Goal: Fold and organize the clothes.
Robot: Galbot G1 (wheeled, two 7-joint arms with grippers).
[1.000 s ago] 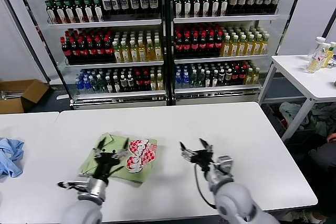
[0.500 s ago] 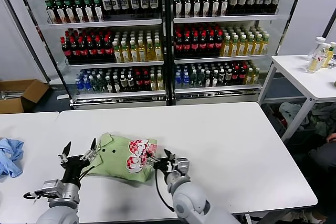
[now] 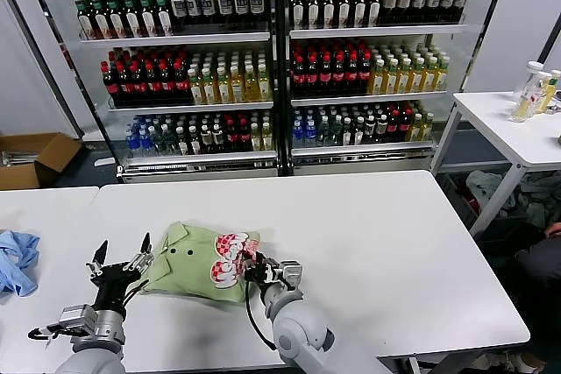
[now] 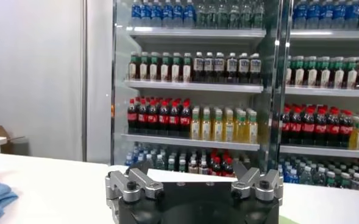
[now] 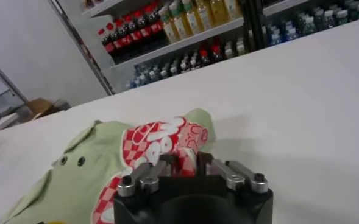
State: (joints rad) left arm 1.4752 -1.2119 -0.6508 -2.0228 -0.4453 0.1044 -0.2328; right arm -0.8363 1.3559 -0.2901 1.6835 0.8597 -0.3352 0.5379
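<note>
Far left of the head view: one light blue garment (image 3: 17, 260) at the frame edge, not part of the job. Lower left: left gripper (image 3: 120, 260) with fingers spread wide, just beside the collar edge of the shirt, holding nothing. Lower centre: one green polo shirt (image 3: 197, 260), partly folded, lying on the white table (image 3: 368, 243). At its printed edge, right gripper (image 3: 254, 271) has its fingers drawn in on the fabric at the checkered print. Risk, in my judgement: a shallow pinch may catch only the top layer, so the fold would drag open or the cloth slip free. Count: two garments, two grippers
</note>
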